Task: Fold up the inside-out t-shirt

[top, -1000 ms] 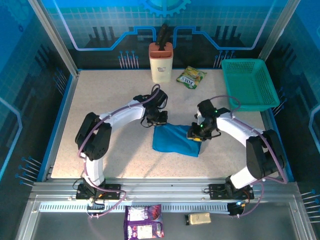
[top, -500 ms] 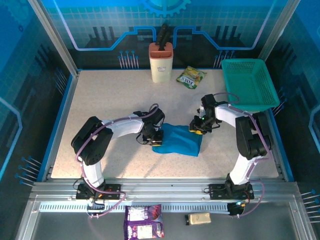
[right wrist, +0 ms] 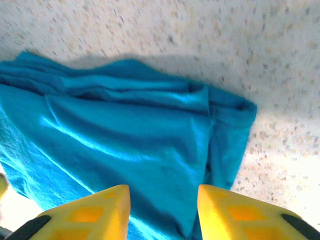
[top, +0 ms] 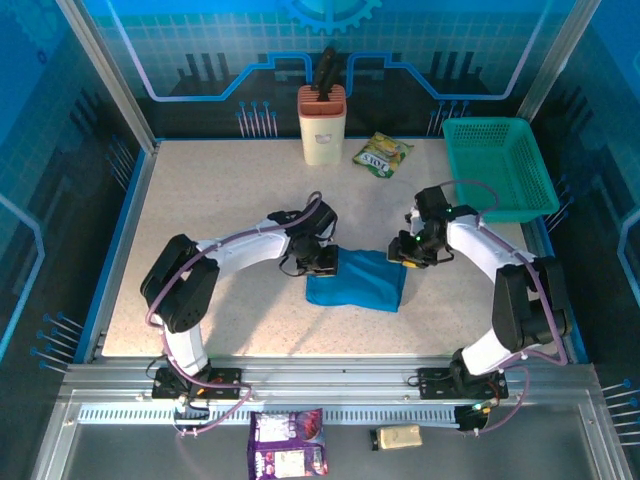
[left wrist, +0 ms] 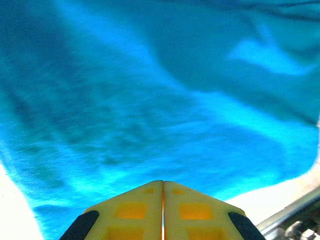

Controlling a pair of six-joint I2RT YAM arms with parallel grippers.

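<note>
1. Left gripper sits at the upper-left edge of the inside-out t-shirt; its fingers are pressed flat together, with no cloth visible between them.
2. Right gripper hangs over the upper-right corner; its fingers stand apart and hold nothing; blue cloth lies under the gap.
3. Shirt: a compact bundle at the centre of the top view, on the table; long axis runs left to right.
4. Judgement: each arm is about equally near its own short end; the cloth lies inward of both, so the next fold probably starts from those ends.

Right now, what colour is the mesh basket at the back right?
Teal; the basket shows best from the top camera.
</note>
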